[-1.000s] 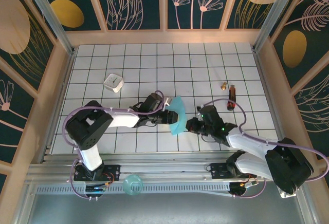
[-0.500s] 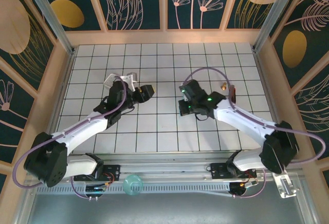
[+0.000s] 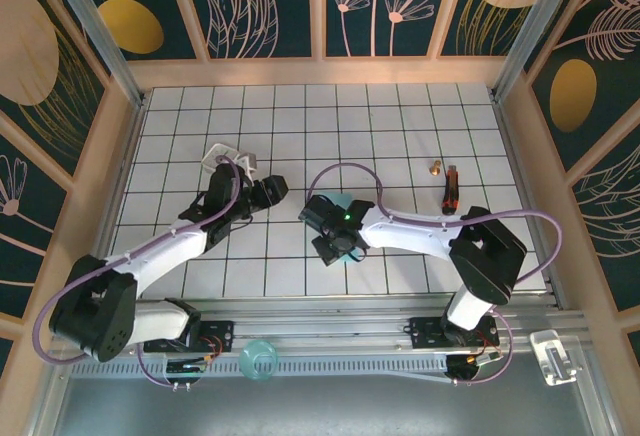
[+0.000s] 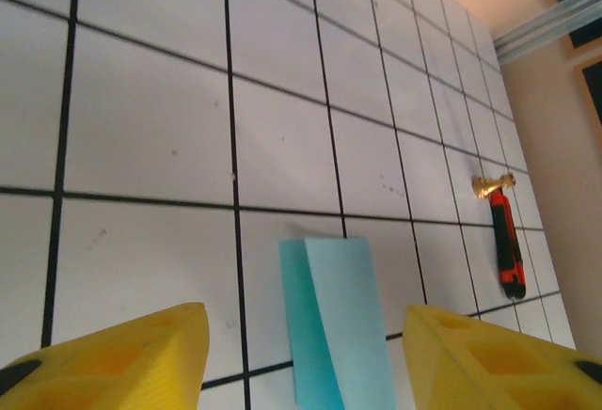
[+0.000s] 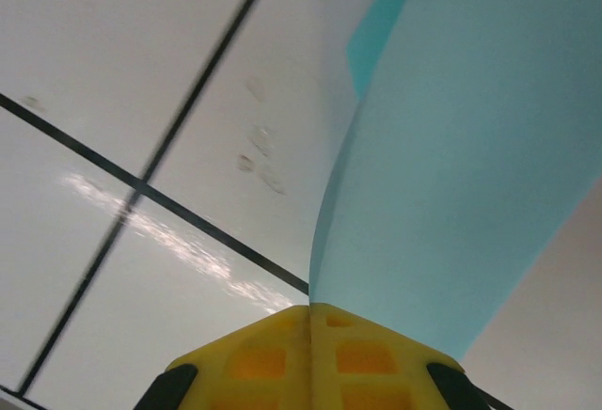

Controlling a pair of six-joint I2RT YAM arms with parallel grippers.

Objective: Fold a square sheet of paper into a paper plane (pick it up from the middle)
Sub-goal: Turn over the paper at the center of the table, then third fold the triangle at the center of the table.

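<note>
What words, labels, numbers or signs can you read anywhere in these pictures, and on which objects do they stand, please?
None can be read. The light-blue paper is plain, the red-and-black tool shows no legible marking, and the white block is too small to tell.

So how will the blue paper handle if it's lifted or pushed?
Probably floppy: the sheet of paper bows in a curve from the shut right gripper, so it would likely sag when lifted. Thin and already folded, it looks light and easy to crease. On the glossy table, a push may slide or buckle it.
</note>
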